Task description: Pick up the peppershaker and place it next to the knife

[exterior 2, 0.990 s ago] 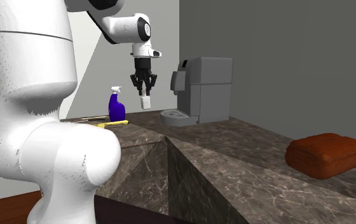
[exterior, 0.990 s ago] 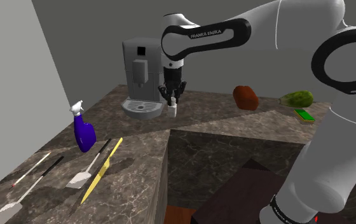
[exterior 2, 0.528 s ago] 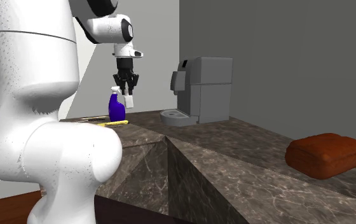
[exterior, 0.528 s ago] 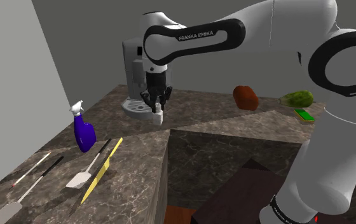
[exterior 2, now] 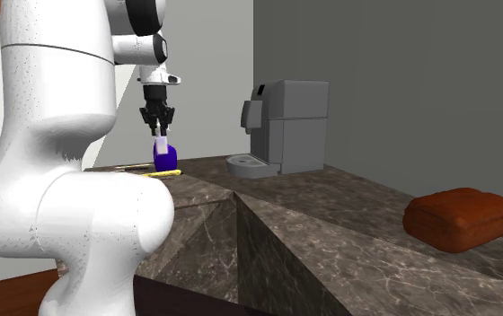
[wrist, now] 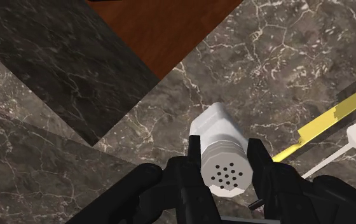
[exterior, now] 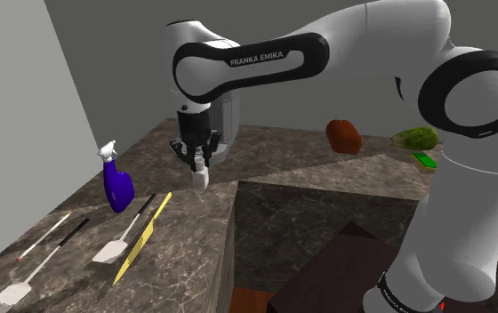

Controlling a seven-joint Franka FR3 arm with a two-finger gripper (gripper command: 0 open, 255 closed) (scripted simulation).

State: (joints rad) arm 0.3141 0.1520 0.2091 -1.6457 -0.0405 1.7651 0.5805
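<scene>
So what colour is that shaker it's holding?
White shaker, dark holes in its cap; clearest in the wrist view.

1 peppershaker | 1 knife | 1 spray bottle | 1 coffee machine | 2 spatulas

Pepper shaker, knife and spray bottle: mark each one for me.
pepper shaker [wrist: 219, 141], wrist view, on its white side wall.
knife [exterior: 140, 240], shoulder view, midway along its yellow length.
spray bottle [exterior: 118, 188], shoulder view, on its blue body.
</scene>
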